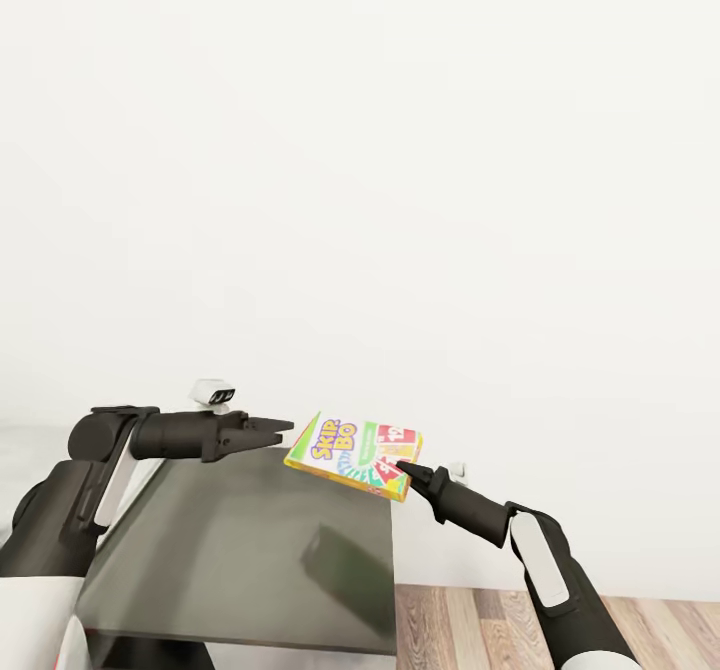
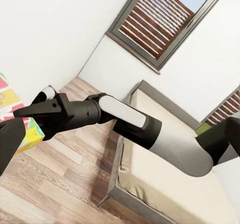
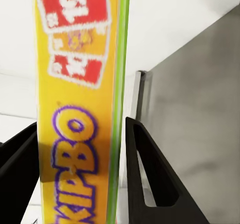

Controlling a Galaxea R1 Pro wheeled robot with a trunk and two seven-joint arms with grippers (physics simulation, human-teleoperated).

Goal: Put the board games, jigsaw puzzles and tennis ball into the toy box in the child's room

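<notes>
Dark table (image 1: 240, 550) (grey, matte) against white wall (image 1: 400, 150); wood floor (image 1: 480, 620).

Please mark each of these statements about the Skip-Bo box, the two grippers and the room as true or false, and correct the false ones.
1. The right gripper holds the Skip-Bo box. True; in the right wrist view the box sits between its fingers.
2. The left gripper also grips the box. False: its tip points at the box's edge but holds nothing.
3. The box lies flat on the grey table. False: it is held above the table, tilted, and its shadow falls on the top.
4. A bed stands on the wooden floor under a window with slats. True.
</notes>
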